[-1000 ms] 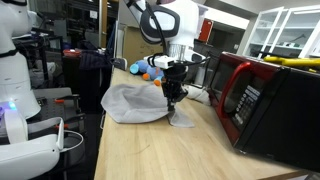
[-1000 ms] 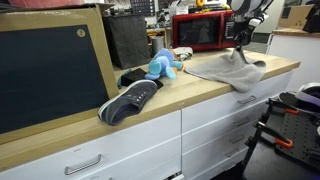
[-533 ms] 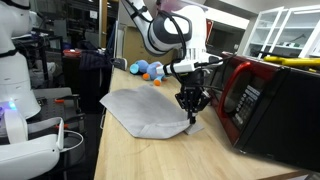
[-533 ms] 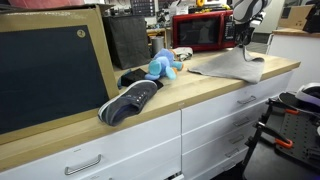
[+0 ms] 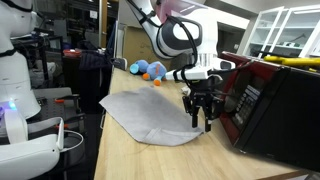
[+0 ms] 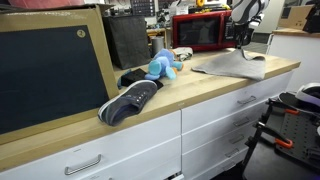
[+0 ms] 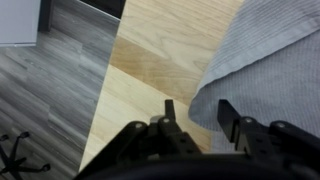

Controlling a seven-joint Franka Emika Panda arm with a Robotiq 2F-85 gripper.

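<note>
A grey cloth (image 5: 148, 114) lies spread flat on the wooden counter (image 5: 120, 150), seen in both exterior views (image 6: 230, 65). My gripper (image 5: 201, 120) hangs just above the cloth's corner nearest the red microwave (image 5: 270, 100). Its jaws are apart with nothing between them. In the wrist view the gripper (image 7: 199, 112) is open, one fingertip (image 7: 169, 108) over bare wood and the other over the cloth (image 7: 270, 60), whose edge runs beneath the gap. The cloth looks free of the fingers.
The red microwave (image 6: 198, 33) stands close beside the gripper. A blue plush toy (image 6: 160, 66) and a dark shoe (image 6: 130, 100) lie further along the counter. A box with a dark panel stands at one end. The wrist view shows the counter edge and floor (image 7: 50, 100).
The gripper pulled the bunched cloth corner out towards the microwave, laying the cloth flat. It then opened and let go of the cloth.
</note>
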